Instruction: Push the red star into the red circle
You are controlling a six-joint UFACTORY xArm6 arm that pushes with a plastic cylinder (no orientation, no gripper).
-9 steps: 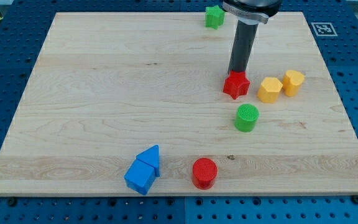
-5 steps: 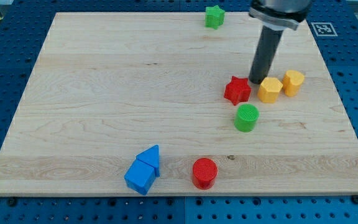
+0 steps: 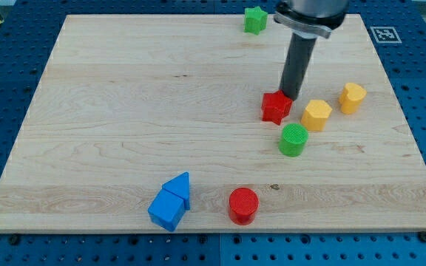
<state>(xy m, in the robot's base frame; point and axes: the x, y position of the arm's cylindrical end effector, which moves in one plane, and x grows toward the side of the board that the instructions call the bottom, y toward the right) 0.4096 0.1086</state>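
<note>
The red star [image 3: 276, 107] lies right of the board's middle. My tip [image 3: 292, 97] touches its upper right edge. The red circle [image 3: 243, 205] stands near the view's bottom, well below the star and a little to its left. A green circle [image 3: 293, 140] sits just below and right of the star, beside the line from the star to the red circle.
Two yellow blocks [image 3: 316, 115] [image 3: 351, 97] lie right of the star. A green star [image 3: 255, 20] is at the board's top edge. A blue triangle [image 3: 178, 187] and a blue cube [image 3: 166, 210] touch each other at the bottom, left of the red circle.
My tip swung right to the nearer yellow block, then back left to the star's upper right. The star shifted slightly left and down. The nearer yellow block moved down and left, away from the other.
</note>
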